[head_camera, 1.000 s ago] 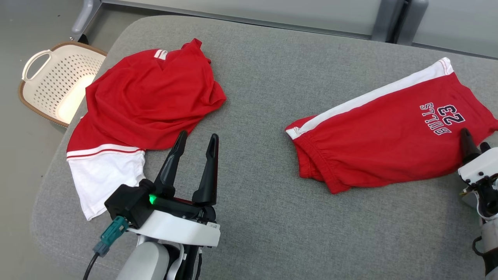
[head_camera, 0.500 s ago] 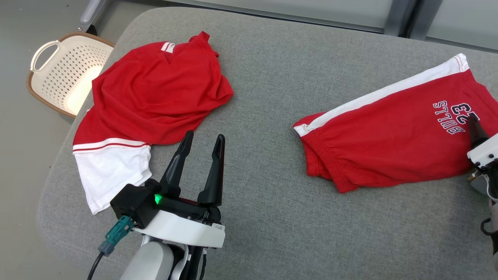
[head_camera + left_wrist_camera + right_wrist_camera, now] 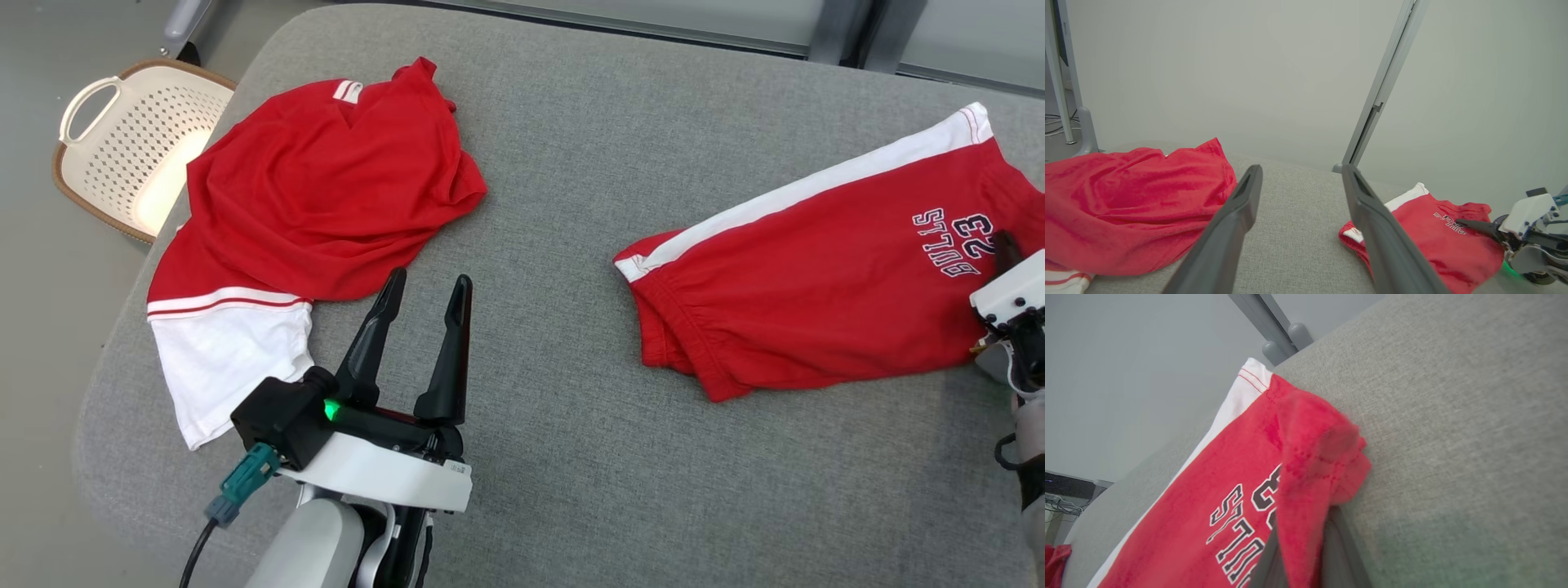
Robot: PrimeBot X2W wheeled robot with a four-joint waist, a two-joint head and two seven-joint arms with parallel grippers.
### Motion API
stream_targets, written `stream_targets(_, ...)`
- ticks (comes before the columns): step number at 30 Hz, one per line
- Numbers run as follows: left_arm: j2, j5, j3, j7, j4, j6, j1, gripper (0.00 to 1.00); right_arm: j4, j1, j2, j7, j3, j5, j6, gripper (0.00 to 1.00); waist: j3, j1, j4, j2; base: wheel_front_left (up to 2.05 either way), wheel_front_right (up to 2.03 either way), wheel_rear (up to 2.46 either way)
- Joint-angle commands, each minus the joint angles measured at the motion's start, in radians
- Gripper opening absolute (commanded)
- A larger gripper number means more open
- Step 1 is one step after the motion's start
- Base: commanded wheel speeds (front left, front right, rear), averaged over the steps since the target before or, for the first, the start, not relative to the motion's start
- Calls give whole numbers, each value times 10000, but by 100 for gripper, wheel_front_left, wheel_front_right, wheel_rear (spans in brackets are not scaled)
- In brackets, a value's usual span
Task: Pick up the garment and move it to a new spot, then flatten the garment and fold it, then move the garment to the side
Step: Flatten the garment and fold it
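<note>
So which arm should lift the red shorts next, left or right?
The right one, probably. The right gripper is shut on a fold of the red shorts near the lettering, while the left gripper stands open over the grey cushion, holding nothing.

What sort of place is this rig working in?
Probably a lab or test bay staged for laundry folding: a grey padded table with a red shirt and red shorts, a plastic laundry basket on the floor, and plain partition panels on metal posts.
</note>
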Motion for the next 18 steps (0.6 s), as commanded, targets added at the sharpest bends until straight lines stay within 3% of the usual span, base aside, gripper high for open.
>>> stream_targets(1, 30, 1, 42, -3, 28, 45, -149, 100, 35, 286, 184, -158, 9, 165, 0, 0, -55, 0, -73, 0, 0, 0, 0)
stream_targets(13, 35, 266, 236, -3, 186, -31, 144, 100, -970, 1688, 109, -1624, 232, 1547, -2, 0, -751, 0, -1037, 0, 0, 0, 0)
stream_targets(18, 36, 388, 265, -3, 276, -59, 283, 100, -1179, 2407, -87, -2309, -168, 1983, -2, 0, -1028, 0, -1441, 0, 0, 0, 0)
